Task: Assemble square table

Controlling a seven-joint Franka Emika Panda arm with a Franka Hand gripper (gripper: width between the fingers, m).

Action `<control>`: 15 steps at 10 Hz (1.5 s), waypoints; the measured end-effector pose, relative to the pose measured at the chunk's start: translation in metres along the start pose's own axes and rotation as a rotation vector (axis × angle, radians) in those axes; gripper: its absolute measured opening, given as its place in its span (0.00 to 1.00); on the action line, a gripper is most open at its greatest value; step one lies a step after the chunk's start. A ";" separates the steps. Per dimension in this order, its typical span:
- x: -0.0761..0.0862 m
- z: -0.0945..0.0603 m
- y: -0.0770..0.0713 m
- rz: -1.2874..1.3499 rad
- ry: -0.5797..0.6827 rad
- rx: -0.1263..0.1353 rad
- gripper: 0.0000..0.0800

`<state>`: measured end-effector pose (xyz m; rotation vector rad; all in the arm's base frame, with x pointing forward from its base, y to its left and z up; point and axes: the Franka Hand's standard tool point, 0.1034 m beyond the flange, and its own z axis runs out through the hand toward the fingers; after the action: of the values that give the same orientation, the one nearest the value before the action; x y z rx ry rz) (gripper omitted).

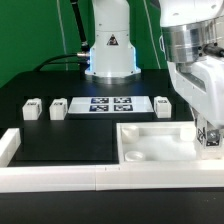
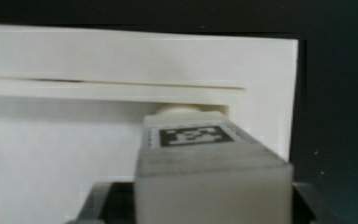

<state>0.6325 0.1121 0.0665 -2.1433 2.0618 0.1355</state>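
One leg [image 2: 197, 135] at the tabletop [image 1: 155, 140] edge — crooked seating the risk.
We find the gripper [image 1: 208, 138] part-closed round the leg at the tabletop's three-o'clock side; any tilt, we judge, wedges it askew.

The marker board [image 1: 110, 104] is white with four black-and-white square tags. The table [image 1: 60, 135] under it is black. The small legs [image 1: 32, 110] beside it are white with dark tags. The square table top [image 1: 165, 135] in front of it is plain white. The wall [image 1: 30, 40] behind it is green. In the wrist view, one leg [image 2: 202, 172] looks grey with a black-and-white tag.
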 end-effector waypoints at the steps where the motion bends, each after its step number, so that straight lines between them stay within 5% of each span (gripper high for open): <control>1: 0.000 0.000 0.000 -0.009 0.000 0.000 0.38; 2: -0.001 0.001 0.000 -0.032 0.002 -0.001 0.38; 3: -0.004 0.000 -0.001 -0.290 0.030 0.002 0.62; 4: -0.008 0.001 -0.001 -0.483 0.033 -0.001 0.75; 7: -0.006 0.001 -0.001 -0.699 0.034 -0.007 0.81; 11: -0.013 0.002 -0.003 -1.344 0.101 -0.048 0.81; 13: -0.012 0.002 -0.003 -1.310 0.101 -0.046 0.78; 15: -0.009 0.002 -0.003 -1.248 0.103 -0.045 0.37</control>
<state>0.6354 0.1212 0.0658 -3.0195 0.4373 -0.0957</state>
